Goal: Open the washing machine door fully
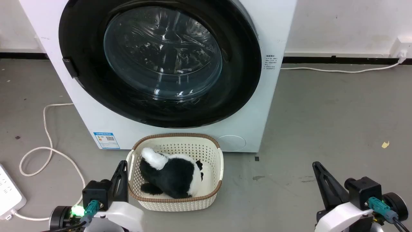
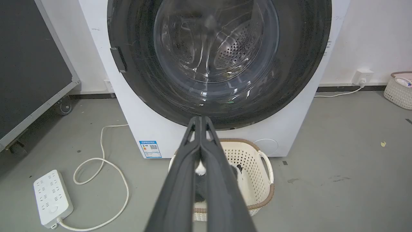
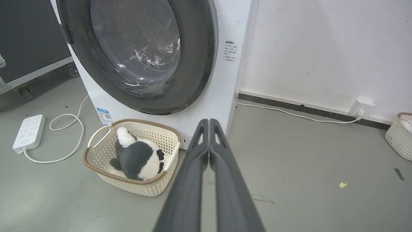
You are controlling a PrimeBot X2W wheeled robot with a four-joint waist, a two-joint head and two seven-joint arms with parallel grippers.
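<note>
The big white front-loading washing machine [image 1: 277, 35] stands on the grey floor against the wall. Its large round glossy black-rimmed door with a bulging clear glass window [image 1: 161, 58] lies shut, flush on the machine's front, and the perforated steel drum shows through the glass. A small dark handle block [image 1: 70, 66] sits on the door's left rim, and a small blue label [image 1: 106, 140] is stuck low on the front. The left gripper [image 1: 121, 170] hangs low at the lower left of the head view, its 2 long dark fingers pressed together at the tips with nothing between them, just beside the left handle of a cream perforated plastic basket with a brown woven rim [image 1: 175, 203]. A black-and-white plush toy [image 1: 173, 177] lies in the basket, which stands right before the machine. The right gripper [image 1: 318, 169] is low at the right over bare floor, its 2 fingers likewise closed and empty, well apart from the door. A white power strip [image 1: 9, 193] with a looping white cable [image 1: 48, 148] lies on the floor at the left.
</note>
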